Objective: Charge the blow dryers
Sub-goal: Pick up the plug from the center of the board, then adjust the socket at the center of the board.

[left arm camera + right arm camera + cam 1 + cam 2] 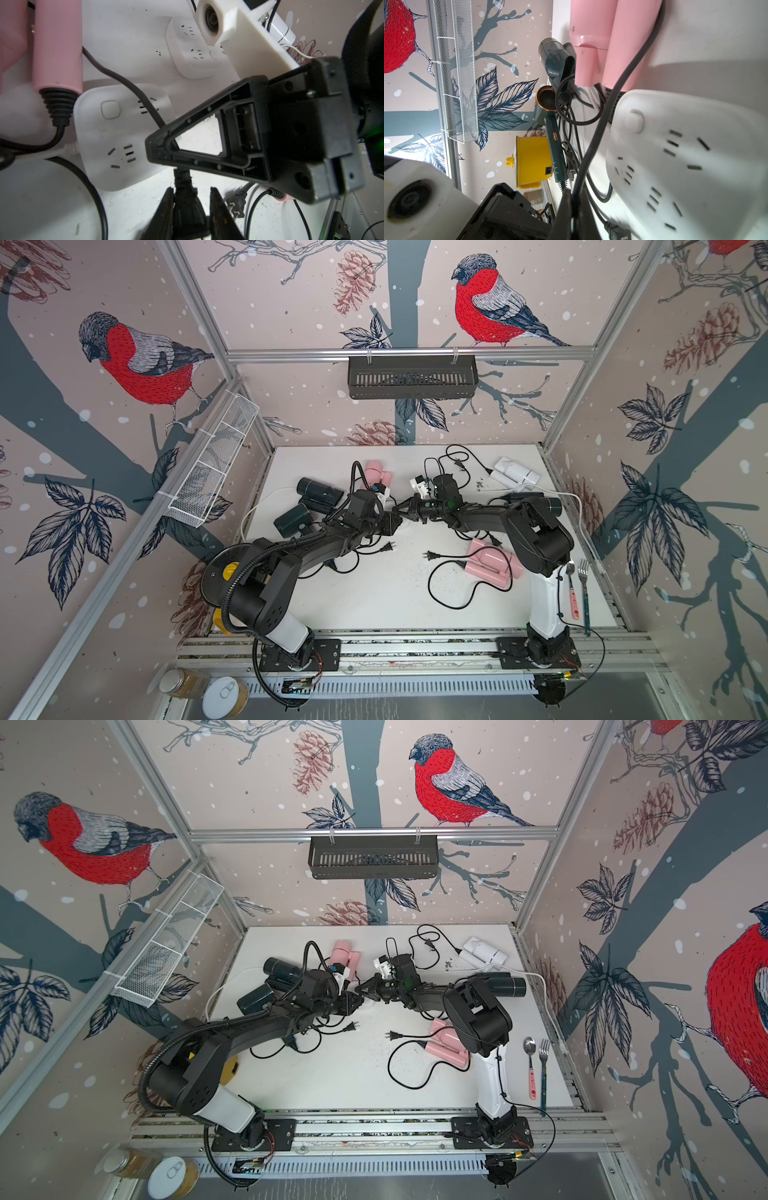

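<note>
Several blow dryers lie on the white table [374, 597]: a pink one [376, 472] and two dark ones [320, 491] at the back left, a white one [515, 472] at the back right, a pink one [492, 566] by the right arm. Both grippers meet at the table's middle, over a white power strip [122, 135]. My left gripper [191, 190] is shut on a black plug [188, 205]. My right gripper [574, 193] is shut on that plug's black cord [612, 99], a little way from the plug. In both top views the fingertips almost touch [401, 516] [361, 997].
A second power strip [193, 52] lies beyond the first. Loose plugs [386, 547] [430, 556] and cord loops lie in the middle. A spoon [572, 597] and fork [584, 593] sit front right. A wire basket [208, 464] and black shelf [411, 377] hang on the walls.
</note>
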Robot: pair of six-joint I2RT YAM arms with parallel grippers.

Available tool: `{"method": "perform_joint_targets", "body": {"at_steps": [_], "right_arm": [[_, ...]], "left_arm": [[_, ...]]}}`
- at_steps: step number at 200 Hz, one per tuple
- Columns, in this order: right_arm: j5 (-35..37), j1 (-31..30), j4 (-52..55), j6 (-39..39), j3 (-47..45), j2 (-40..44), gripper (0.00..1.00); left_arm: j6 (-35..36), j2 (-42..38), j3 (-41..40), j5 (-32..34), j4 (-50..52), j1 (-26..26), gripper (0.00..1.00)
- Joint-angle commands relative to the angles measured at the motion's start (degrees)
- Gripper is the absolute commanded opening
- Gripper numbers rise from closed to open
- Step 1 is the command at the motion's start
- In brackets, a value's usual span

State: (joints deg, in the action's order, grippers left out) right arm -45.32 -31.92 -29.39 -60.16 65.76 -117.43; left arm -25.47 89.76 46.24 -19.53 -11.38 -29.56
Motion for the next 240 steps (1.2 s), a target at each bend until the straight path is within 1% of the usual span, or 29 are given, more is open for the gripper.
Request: {"method": "perform_joint_targets", "body": {"at_steps": [1, 18, 40, 65, 90, 115, 130, 147, 151, 158, 194, 240], "right_arm": [[2.82, 0.99, 0.84, 2.09, 0.61, 2.32, 0.02], [5.24, 1.80, 5.73, 6.07, 2.22, 4.73, 0.01], [9.11, 2.26, 13.76, 12.41, 6.07, 7.74, 0.01], [12.75, 2.44, 21.47, 18.13, 11.76, 9.81, 0.01], [16.95, 2.68, 28.07, 22.54, 17.93, 11.05, 0.01], [20.79, 3.15, 32.66, 25.93, 23.60, 11.97, 0.01], [21.59, 3.59, 34.87, 27.21, 26.57, 12.13, 0.01], [22.04, 3.99, 36.39, 28.26, 28.70, 12.41, 0.01], [22.03, 4.08, 36.38, 28.48, 28.87, 12.64, 0.01], [22.12, 4.19, 36.34, 28.75, 28.86, 13.05, 0.01], [21.21, 4.42, 36.16, 29.88, 29.13, 14.18, 0.01], [20.39, 4.28, 36.68, 32.42, 30.17, 16.17, 0.01]], "left_arm": [[-1.75, -1.71, 0.17, -2.12, -2.55, 0.21, 0.30], [-3.66, -3.01, 0.78, -3.62, -1.38, 1.80, 0.32], [-6.05, -5.14, 0.96, -5.80, -1.73, 5.20, 0.35], [-4.76, -4.91, 4.28, -1.69, 4.05, 6.48, 0.33], [-6.16, -3.97, 4.18, 0.23, 3.67, 7.68, 0.32], [-6.26, 0.84, 6.96, 2.67, 6.45, 7.82, 0.31], [-6.34, 3.69, 8.16, 3.84, 6.16, 7.85, 0.31], [-6.09, 7.27, 10.60, 7.16, 7.76, 8.07, 0.31], [-6.09, 8.29, 10.58, 7.77, 8.09, 8.11, 0.31], [-6.08, 9.58, 13.04, 8.42, 8.26, 8.28, 0.31], [-5.26, 16.17, 19.80, 8.83, 9.17, 8.53, 0.30], [-5.35, 22.41, 25.90, 8.97, 8.91, 9.21, 0.31]]}}
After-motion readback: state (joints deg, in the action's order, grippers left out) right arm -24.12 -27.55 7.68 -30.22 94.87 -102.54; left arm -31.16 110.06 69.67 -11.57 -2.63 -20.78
